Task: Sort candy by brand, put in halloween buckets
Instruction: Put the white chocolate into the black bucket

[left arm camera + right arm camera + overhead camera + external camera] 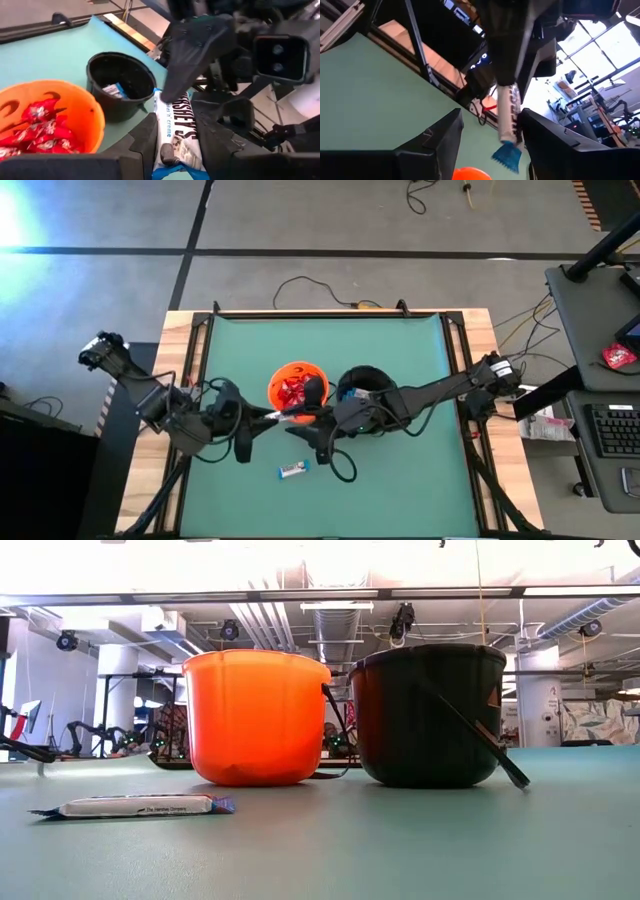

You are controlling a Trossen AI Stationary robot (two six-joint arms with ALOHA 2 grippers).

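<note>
**Candy sorting near its end: one bar between the arms, one bar left on the bench**

Seen from above, the orange bucket [297,388] and the black bucket [362,385] stand side by side, near the middle of the green bench [400,470]. The orange one holds a heap of red packets [37,131]; no red packet shows loose on the bench. In the left wrist view at least one white-and-blue bar [116,90] lies at the bottom of the black bucket. By brand, then, the red kind appears wholly sorted and the white-and-blue kind partly so.

Two bars are left. One, the held bar [179,134], is clenched lengthwise in the jaws of the left gripper [180,145], in the air just in front of the two buckets. The right gripper [490,137] meets it there: the right wrist view shows the bar standing between its fingers with a gap on its left side only, so these jaws look released and not yet closed on it. This reads as a hand-over toward the black bucket on the right arm's side, though that is a judgement.

The other, the loose bar [293,470], lies flat on the bench nearer the front edge, well apart from both buckets and touched by neither gripper.

Left to do: drop the held bar in the black bucket, then fetch the loose one.
</note>
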